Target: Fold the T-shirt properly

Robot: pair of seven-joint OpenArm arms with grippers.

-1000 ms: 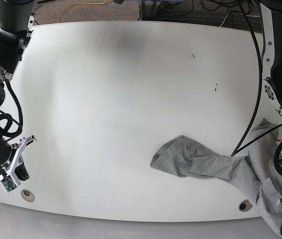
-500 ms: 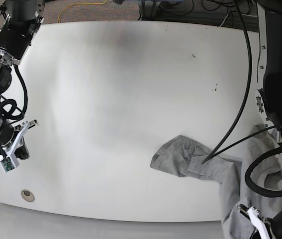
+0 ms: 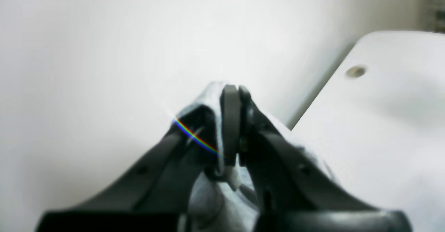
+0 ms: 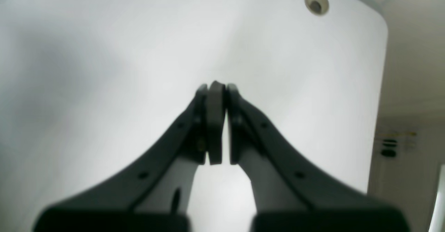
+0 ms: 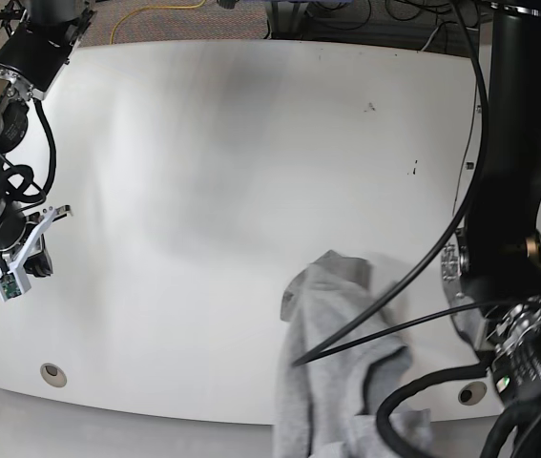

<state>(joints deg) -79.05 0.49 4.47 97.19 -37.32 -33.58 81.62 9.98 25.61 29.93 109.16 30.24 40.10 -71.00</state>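
From my station, the left claw (image 3: 233, 96) is clenched on a fold of the T-shirt (image 3: 208, 197): in the left wrist view the dark fingers (image 3: 230, 121) are pressed together with grey cloth pinched between them and bunched around their base. The white table (image 3: 382, 127) sits off to the right in that view, one corner with a round grommet hole (image 3: 355, 71) showing, and the claw is out past the table edge.

In the base view the T-shirt (image 5: 342, 382) is a crumpled heather-grey heap at the near edge of the table (image 5: 213, 172), right of centre, one rounded lobe lying on the surface and the rest held up in the air by the left claw, toward the bottom of the picture. Black cables (image 5: 384, 315) cross over it. I cannot see any lettering on the side that shows. The left arm (image 5: 518, 191) fills the right of that view; its claw is hidden from here.

The right claw (image 4: 215, 88) is clenched on nothing; its fingers meet with only bare table behind them. In the base view it hangs at the table's left edge (image 5: 17, 272), well apart from the T-shirt
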